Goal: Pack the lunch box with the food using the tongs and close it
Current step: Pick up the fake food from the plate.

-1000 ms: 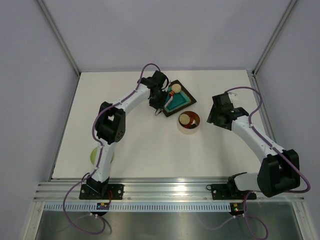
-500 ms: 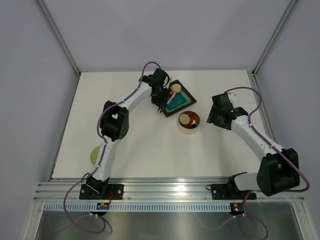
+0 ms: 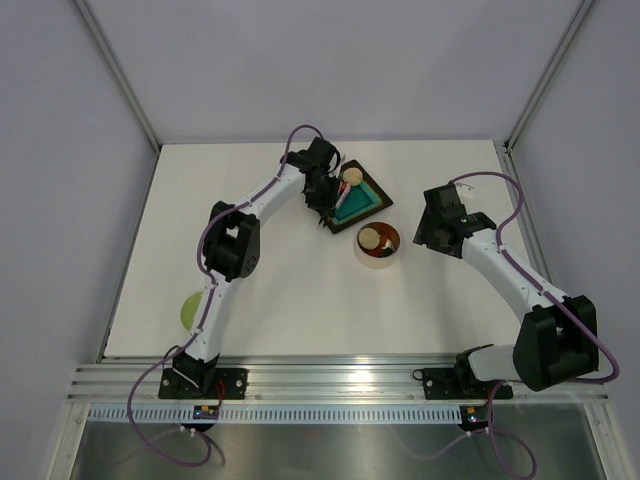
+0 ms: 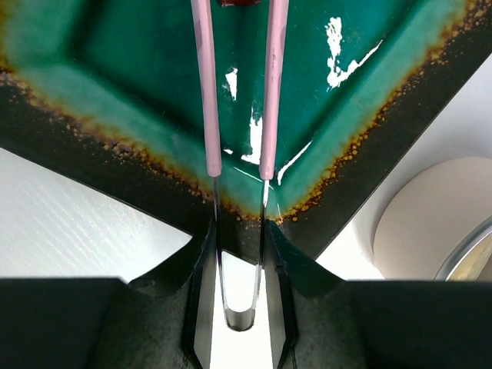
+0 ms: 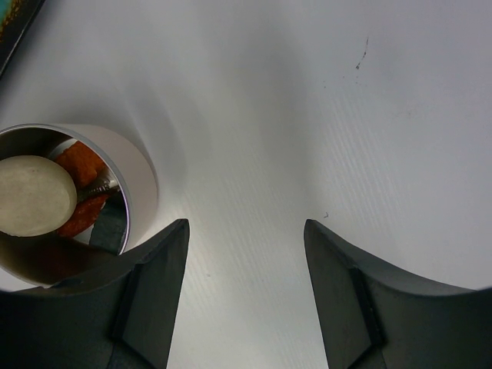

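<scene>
My left gripper (image 3: 326,199) (image 4: 240,231) is shut on the bent metal end of the whitish-pink tongs (image 4: 206,92), at the near-left corner of the teal tray (image 3: 366,203) (image 4: 138,69). The two tong arms reach out over the tray floor toward a red bit of food (image 4: 237,2) at the frame's top edge. A beige ball (image 3: 350,177) lies in the tray. The steel lunch box (image 3: 378,245) (image 5: 127,196) stands just in front of the tray, with a beige ball (image 5: 34,196) and a red-orange piece (image 5: 81,163) inside. My right gripper (image 3: 432,228) (image 5: 244,231) hangs open to the right of the tin.
The pale green lid (image 3: 188,310) lies at the near left, partly behind the left arm. White table (image 5: 307,92) lies under the right gripper. The enclosure walls stand at the back and on both sides.
The left gripper has squeezed the tongs narrower and shifted slightly over the tray's corner. The right arm has not moved.
</scene>
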`<act>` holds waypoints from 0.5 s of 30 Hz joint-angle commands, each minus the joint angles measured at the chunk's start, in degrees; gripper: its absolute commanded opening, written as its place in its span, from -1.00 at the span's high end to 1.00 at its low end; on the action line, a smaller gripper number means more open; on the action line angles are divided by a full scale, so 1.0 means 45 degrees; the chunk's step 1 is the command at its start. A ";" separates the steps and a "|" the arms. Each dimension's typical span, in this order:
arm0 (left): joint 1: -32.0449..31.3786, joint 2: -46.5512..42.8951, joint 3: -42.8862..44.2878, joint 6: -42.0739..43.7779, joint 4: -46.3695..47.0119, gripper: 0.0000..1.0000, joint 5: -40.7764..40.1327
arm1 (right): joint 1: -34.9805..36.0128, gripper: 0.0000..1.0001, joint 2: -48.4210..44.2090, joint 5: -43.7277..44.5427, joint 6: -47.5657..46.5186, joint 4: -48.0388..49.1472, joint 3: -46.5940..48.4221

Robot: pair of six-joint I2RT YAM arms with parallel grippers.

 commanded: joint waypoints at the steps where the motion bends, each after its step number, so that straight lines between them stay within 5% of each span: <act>1: 0.0085 -0.0416 0.0481 0.0100 0.0086 0.94 0.0267 | -0.0090 -0.39 -0.0053 0.0349 -0.0085 0.0095 0.0500; 15: 0.0046 -0.4924 -0.3637 0.0023 0.0827 1.00 0.0520 | -0.0090 -0.38 -0.0268 0.0095 0.0033 0.0173 0.0403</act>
